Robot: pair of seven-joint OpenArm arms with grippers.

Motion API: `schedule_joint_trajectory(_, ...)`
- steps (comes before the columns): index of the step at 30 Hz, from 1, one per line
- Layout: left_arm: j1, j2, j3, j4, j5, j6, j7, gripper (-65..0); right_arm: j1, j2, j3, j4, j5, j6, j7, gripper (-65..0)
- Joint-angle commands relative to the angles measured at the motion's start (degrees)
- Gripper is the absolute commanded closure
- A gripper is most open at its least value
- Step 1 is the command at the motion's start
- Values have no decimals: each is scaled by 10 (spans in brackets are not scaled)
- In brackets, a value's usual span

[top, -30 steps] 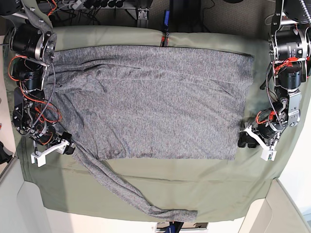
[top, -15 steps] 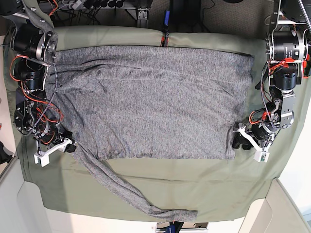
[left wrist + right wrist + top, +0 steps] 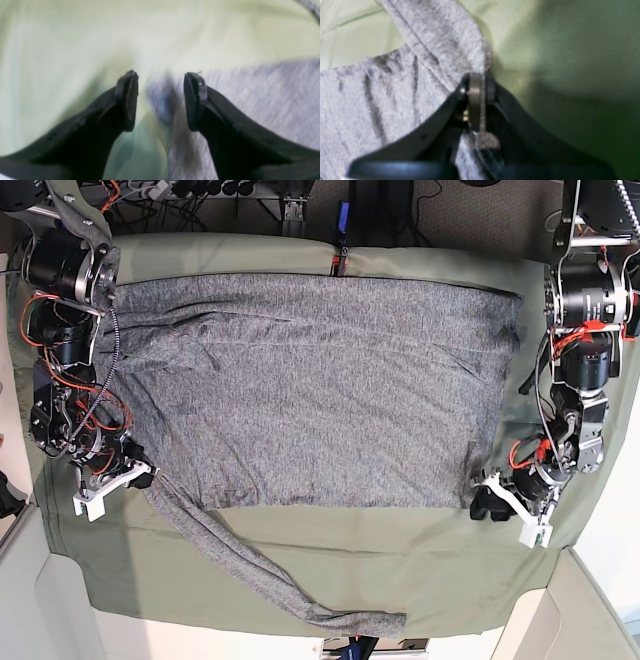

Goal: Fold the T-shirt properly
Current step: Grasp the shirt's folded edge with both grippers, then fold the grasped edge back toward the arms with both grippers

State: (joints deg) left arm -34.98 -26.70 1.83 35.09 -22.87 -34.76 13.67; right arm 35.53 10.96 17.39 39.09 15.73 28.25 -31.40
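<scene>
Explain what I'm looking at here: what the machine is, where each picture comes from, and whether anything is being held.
This is a two-armed robot working over a table. The base view looks down from above; the other two come from cameras mounted on each wrist, looking along the fingers. A grey T-shirt lies spread flat on an olive-green table cloth, one long sleeve trailing toward the near edge. The right gripper, on the base view's left, is pinched shut on the shirt's fabric where that sleeve starts. The left gripper is open, its fingers apart over the shirt's opposite lower corner; it holds nothing. The left wrist picture is blurred.
</scene>
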Motion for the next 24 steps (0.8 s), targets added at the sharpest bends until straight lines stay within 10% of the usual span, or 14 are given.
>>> schedule_joint_trajectory(1,-19,-9,-2,8,-12,-6,1,-314,17,6,1,9,8,7,8,-9)
schedule_joint_trajectory(9,3,2,-2,7,20,50,7,-314,17,6,1,9,8,7,8,-9)
schedule_joint_trajectory(16,18,30,-2,7,22,34,12,-311,17,6,1,9,14,7,8,-9)
schedule_joint_trajectory(21,18,37,-2,7,46,35,8,0,17,6,1,9,11,10,8,0)
schedule_joint_trajectory(24,17,28,-2,10,47,35,5,0,18,6,1,10,12,25,8,0)
